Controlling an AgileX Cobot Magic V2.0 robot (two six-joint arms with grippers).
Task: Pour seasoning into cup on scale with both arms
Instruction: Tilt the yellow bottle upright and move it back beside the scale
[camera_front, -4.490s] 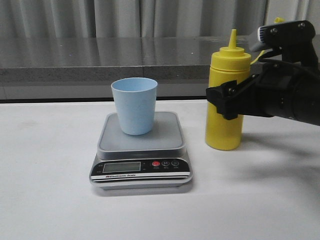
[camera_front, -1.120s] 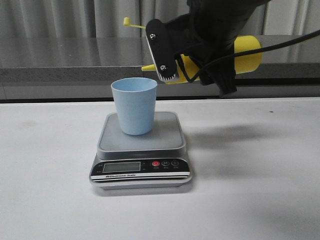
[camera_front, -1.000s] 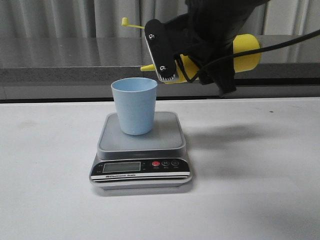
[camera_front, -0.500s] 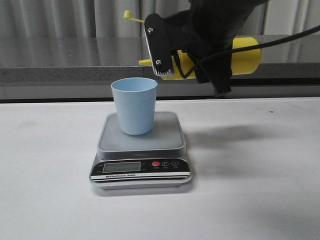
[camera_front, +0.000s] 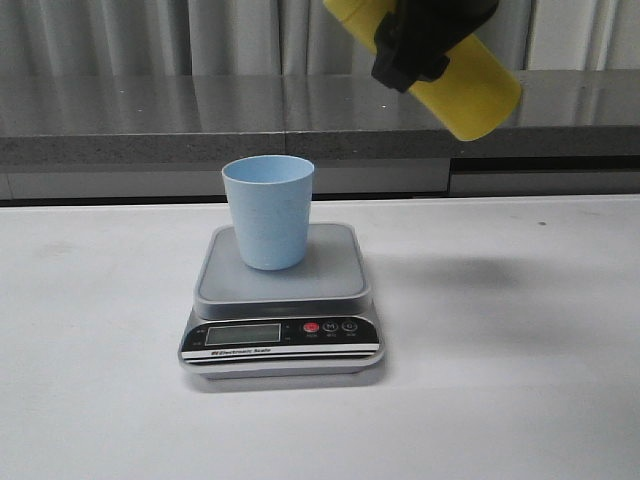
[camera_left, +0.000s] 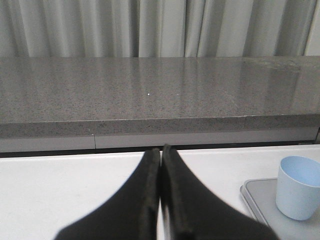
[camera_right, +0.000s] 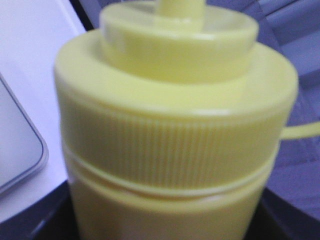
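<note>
A yellow squeeze bottle of seasoning (camera_front: 470, 88) hangs tilted high above the white table (camera_front: 520, 340), its base angled down toward the right and its upper end running out of the top of the front view, with the right gripper (camera_front: 425, 40) wrapped around its middle as a black mass; the bottle is clear of every surface, above and to the right of the cup. From the right wrist camera the ribbed yellow collar and shoulder of the bottle fill the frame, slightly blurred, with dark gripper parts pressed in on both sides at the lower corners, so the right fingers are clamped on the bottle. A thin yellow strap (camera_right: 299, 131) juts from the collar. The pale blue cup (camera_front: 268, 211) stands upright on the silver-grey platform of the digital kitchen scale (camera_front: 283, 300), toward its left side, with the black front panel, LCD display and red button (camera_front: 311, 327) facing the near edge of the table. The left gripper (camera_left: 160, 195) appears only in its own wrist view, its two black fingers pressed together with nothing between them, well to the left of the cup and scale. Behind the table runs a grey stone-look ledge (camera_front: 160, 115) backed by pale curtains (camera_front: 140, 35)
</note>
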